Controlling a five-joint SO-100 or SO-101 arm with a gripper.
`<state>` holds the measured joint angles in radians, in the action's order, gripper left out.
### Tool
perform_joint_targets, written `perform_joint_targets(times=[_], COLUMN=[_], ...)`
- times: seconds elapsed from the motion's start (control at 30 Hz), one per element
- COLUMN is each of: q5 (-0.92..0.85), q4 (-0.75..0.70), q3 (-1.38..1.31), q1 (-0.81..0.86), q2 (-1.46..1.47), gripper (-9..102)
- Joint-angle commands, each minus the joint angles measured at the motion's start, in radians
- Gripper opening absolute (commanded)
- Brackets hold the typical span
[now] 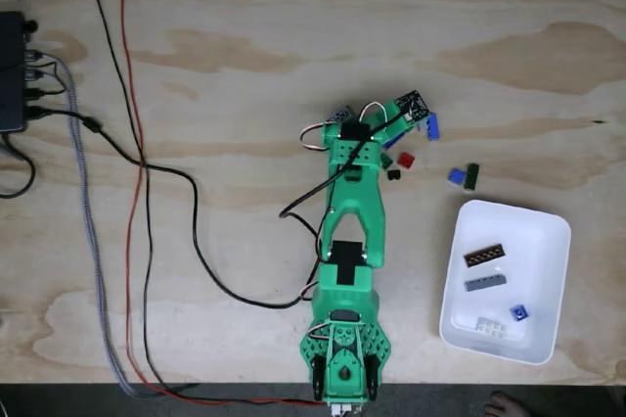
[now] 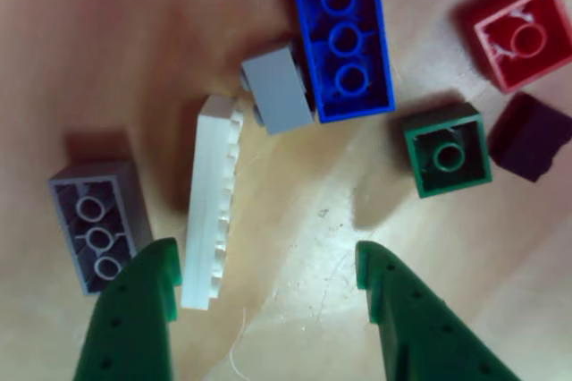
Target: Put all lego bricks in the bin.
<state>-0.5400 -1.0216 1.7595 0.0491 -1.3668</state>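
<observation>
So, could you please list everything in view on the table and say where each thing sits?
White shallow plastic bin: one, at right in the fixed view.
Bricks in the bin: four; brown plate, grey plate, small blue brick, white brick.
Loose bricks just behind the bin: blue, dark green.
Bricks under the gripper, other view: blue, red, green, dark, white plate, small grey, grey.
Cables: several, left.
Green arm: one, centre.
Gripper: open.
</observation>
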Motion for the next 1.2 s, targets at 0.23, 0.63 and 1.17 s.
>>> perform_joint_targets(times=[0.23,0.63,1.17], q5=[-0.031,-0.288,-1.009], q4=[0.040,-0.143,0.377], q3=[-0.086,0.140,0.847], q1=[0.051,0.212,1.201], q2=[0.026,-1.258,-1.117], gripper=[0,0,18])
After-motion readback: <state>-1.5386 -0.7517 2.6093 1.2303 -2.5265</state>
